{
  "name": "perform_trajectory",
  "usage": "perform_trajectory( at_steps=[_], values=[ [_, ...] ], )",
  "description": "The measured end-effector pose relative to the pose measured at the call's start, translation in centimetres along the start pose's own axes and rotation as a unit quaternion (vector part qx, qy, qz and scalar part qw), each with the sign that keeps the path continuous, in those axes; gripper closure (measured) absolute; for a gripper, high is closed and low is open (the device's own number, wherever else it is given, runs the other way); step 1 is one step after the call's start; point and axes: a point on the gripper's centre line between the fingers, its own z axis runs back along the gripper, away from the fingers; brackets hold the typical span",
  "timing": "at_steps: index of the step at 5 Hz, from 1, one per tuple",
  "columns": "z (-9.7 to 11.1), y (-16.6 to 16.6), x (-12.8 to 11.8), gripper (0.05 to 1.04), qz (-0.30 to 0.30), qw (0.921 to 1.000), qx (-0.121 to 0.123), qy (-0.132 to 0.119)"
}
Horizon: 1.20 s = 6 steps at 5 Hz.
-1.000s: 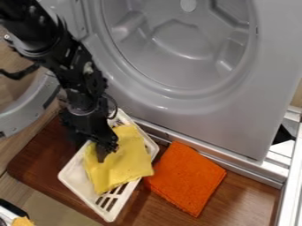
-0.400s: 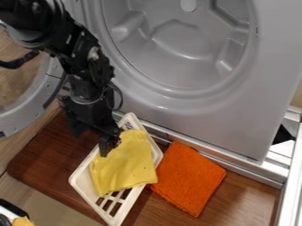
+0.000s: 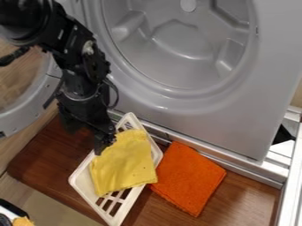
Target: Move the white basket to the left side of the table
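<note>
Near fingers (image 3: 103, 143), spread impossible to tell: white basket (image 3: 86, 187), likely light, stiff plastic; best grip nearest rim, avoiding soft yellow cloth (image 3: 124, 164).

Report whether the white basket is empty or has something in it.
Not empty: a yellow cloth lies in the white basket, covering much of its slotted bottom.
</note>
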Motion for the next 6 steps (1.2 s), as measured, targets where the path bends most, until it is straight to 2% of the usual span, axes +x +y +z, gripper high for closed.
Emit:
perform_trajectory(
  at_steps=[1, 2, 3, 4, 5, 6],
  values=[
    [0.0, 0.4, -0.5, 0.083, 0.01, 0.9999, 0.003, 0.01],
    [0.9, 1.3, -1.3, 0.083, 0.016, 0.9996, 0.023, 0.009],
    [3.0, 1.6, -1.6, 0.083, 0.01, 0.9988, 0.044, -0.018],
    [5.0, 1.0, -0.9, 0.083, -0.015, 0.9972, 0.047, -0.056],
    [5.1, 0.4, -0.5, 0.083, -0.045, 0.9953, 0.029, -0.081],
    [5.1, 0.5, -0.5, 0.083, -0.045, 0.9954, 0.029, -0.079]
  ],
)
